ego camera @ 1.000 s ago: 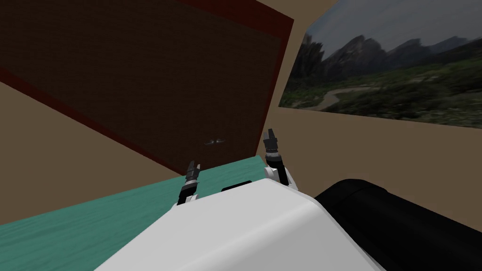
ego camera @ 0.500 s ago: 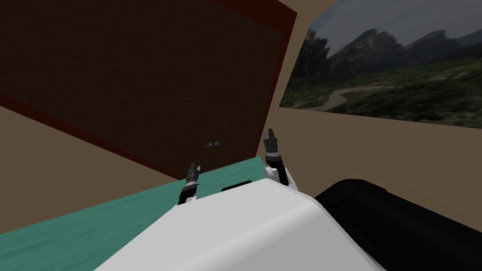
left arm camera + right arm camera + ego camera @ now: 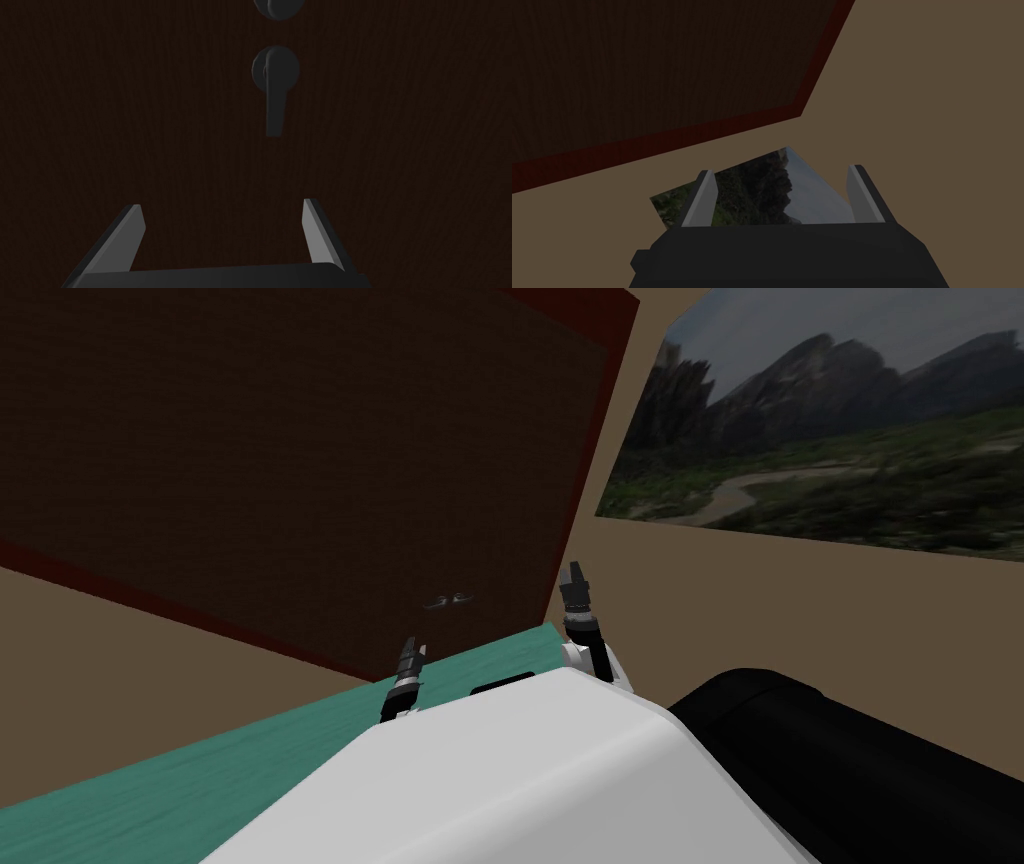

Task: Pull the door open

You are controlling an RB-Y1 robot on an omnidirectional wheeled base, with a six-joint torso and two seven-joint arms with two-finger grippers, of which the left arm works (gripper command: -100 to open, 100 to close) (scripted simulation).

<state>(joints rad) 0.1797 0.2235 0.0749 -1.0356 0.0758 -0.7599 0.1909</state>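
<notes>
- The dark brown door [image 3: 300,458] sits shut in its dark red frame [image 3: 598,438], level with the tan wall [image 3: 130,638]. From that I judge the pull has not begun.
- Its lever handle [image 3: 275,95] is on the panel near the middle of the doorway. It lies ahead of the left gripper [image 3: 221,203] and well apart from it, with nothing touching.
- The left gripper's fingers stand spread with nothing between them. They point squarely at the door face, with the lever beyond the tips and nearer one finger than the other. This looks like a line-up for reaching in and closing around the bar.
- The right gripper [image 3: 779,170] also has its fingers apart and holds nothing. It is raised beside the frame and aimed at the wall and a landscape picture [image 3: 820,448]. It appears held aside so the left arm can work.
- The left wrist view gives the handle's form: a round base with a straight bar running from it toward the gripper, and a second round fitting [image 3: 278,7] beyond the base.
- The head view draws the handle as a faint mark. It adds the layout: both grippers low before the door, and the teal floor [image 3: 200,768] running up to the threshold.
- The right wrist view adds a corner of the frame where it meets the wall.
</notes>
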